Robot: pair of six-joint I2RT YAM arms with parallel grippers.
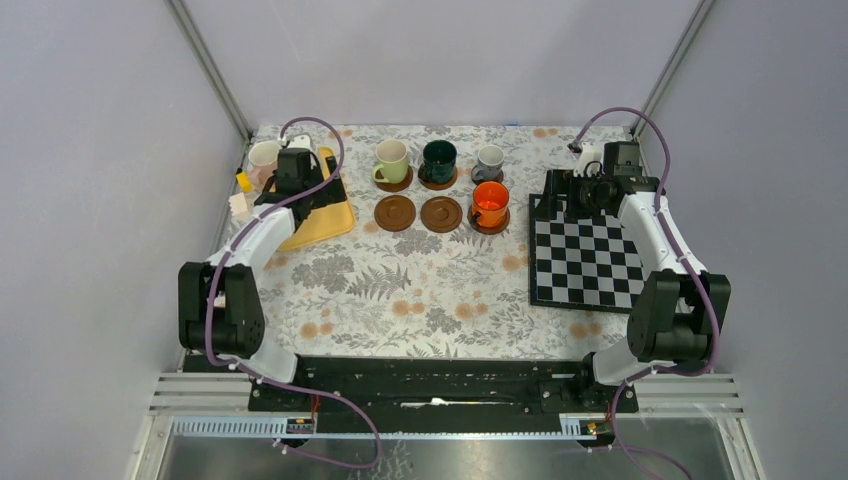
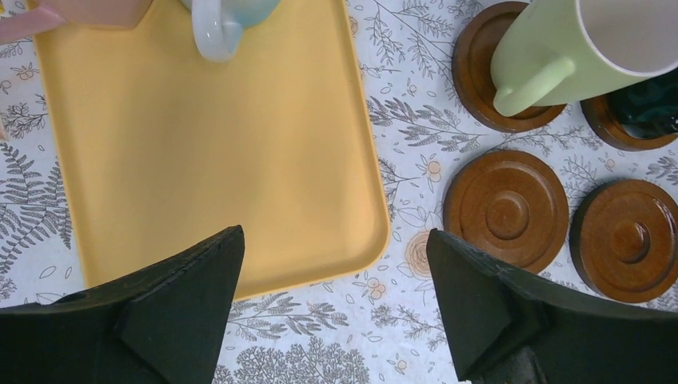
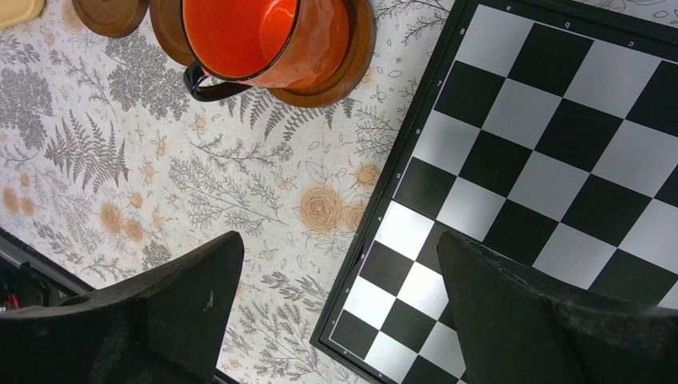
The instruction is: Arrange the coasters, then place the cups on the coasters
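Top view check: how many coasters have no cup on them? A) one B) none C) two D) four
C: in the near row, one bare coaster and a second bare coaster lie left of the orange cup, while the other four coasters each carry a cup.

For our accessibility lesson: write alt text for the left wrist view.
The open left gripper hovers above the corner of a yellow tray. Right of it lie two empty coasters; beyond them a pale green cup stands on a third coaster.
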